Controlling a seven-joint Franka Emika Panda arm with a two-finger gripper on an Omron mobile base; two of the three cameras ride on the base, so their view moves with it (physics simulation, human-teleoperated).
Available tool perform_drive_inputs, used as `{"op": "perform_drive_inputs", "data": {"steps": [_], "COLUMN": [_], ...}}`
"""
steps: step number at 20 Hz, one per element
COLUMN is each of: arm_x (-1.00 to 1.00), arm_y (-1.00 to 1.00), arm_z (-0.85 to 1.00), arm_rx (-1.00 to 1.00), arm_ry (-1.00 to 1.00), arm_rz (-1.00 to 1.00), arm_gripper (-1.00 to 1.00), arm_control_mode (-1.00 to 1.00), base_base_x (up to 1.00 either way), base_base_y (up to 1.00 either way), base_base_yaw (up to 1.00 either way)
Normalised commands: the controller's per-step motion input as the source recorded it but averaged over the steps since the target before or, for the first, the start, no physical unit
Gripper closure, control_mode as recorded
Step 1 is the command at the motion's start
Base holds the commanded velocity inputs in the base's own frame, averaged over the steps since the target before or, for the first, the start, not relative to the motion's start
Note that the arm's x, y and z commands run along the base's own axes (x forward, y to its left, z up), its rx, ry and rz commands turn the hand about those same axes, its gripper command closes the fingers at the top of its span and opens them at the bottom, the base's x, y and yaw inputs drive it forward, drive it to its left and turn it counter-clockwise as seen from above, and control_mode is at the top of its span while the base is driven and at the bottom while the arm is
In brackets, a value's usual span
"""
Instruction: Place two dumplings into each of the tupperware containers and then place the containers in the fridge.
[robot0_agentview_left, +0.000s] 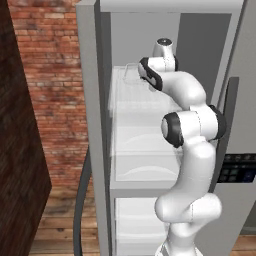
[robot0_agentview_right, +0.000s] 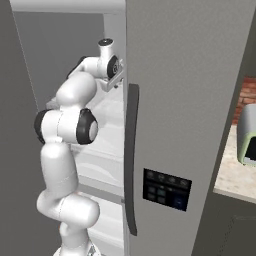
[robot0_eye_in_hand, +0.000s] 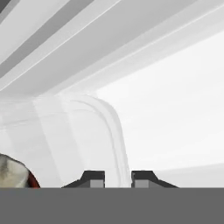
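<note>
The fridge (robot0_agentview_left: 94, 125) stands open, and my arm reaches onto its upper white shelf (robot0_agentview_left: 142, 102). A translucent light-grey tupperware container (robot0_agentview_left: 125, 75) rests at the shelf's far left end. In the hand view its curved rim (robot0_eye_in_hand: 114, 131) runs down between the finger tips, with my gripper (robot0_eye_in_hand: 117, 178) shut on it. One speckled brownish dumpling (robot0_eye_in_hand: 10, 172) shows inside the container at the lower left of that view. From the right base view, the hand (robot0_agentview_right: 115, 75) is partly hidden behind the fridge's closed right door (robot0_agentview_right: 190, 90).
The closed door carries a dark control panel (robot0_agentview_right: 167, 190) and a long handle (robot0_agentview_right: 131, 160). White drawers (robot0_agentview_left: 145, 162) sit below the shelf. A brick wall (robot0_agentview_left: 50, 75) and a dark cabinet (robot0_agentview_left: 15, 150) stand left; a counter with an appliance (robot0_agentview_right: 247, 132) lies right.
</note>
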Motion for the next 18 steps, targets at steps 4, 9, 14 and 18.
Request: {"op": "perform_drive_inputs", "data": {"steps": [4,9,14,18], "arm_x": [0.91,-0.11,-1.00,-1.00], "arm_y": [-0.09,-0.16,-0.67,-0.21], "arm_z": [-0.51,-0.19,-0.69,-0.65], "arm_rx": [0.00,0.10,0.39,0.22], "arm_ry": [0.00,-0.29,-0.78,-0.70], "arm_rz": [-0.06,-0.10,0.00,0.00], "arm_gripper": [1.00,-1.00,-1.00,-1.00], "arm_control_mode": [-1.00,-1.00,-1.00,-1.00], "base_base_x": [0.00,0.00,0.00,0.00], "base_base_y": [0.00,0.00,0.00,0.00], "base_base_yaw": [0.00,0.00,0.00,0.00]}}
